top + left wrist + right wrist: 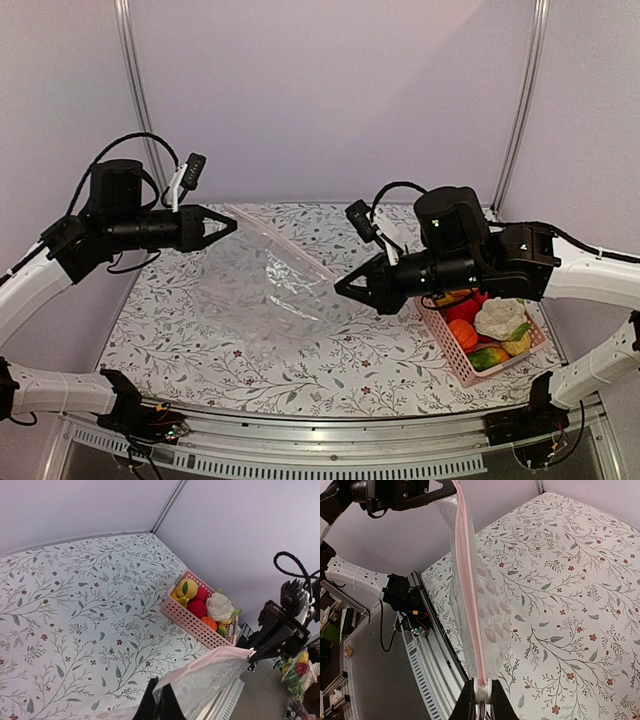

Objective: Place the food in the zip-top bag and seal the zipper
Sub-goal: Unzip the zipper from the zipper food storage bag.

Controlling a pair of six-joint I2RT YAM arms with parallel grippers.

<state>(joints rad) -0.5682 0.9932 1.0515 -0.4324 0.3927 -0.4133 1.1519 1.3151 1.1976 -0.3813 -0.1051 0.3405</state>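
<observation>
The clear zip-top bag [262, 285] hangs stretched between my two grippers above the table, and no food shows inside it. My left gripper [232, 224] is shut on one end of the bag's mouth [200, 677]. My right gripper [340, 287] is shut on the white slider tab [482, 690] at the other end of the pink zipper [467, 580]. The zipper strip [285, 247] runs taut from gripper to gripper. The food [500, 320] lies in a pink basket at the right: white cauliflower, red fruits [196, 608], and orange, yellow and green pieces.
The pink slotted basket [447, 352] stands at the right front of the floral table, below my right arm. The table's front rail [330, 440] runs along the near edge. Frame posts stand at the back corners.
</observation>
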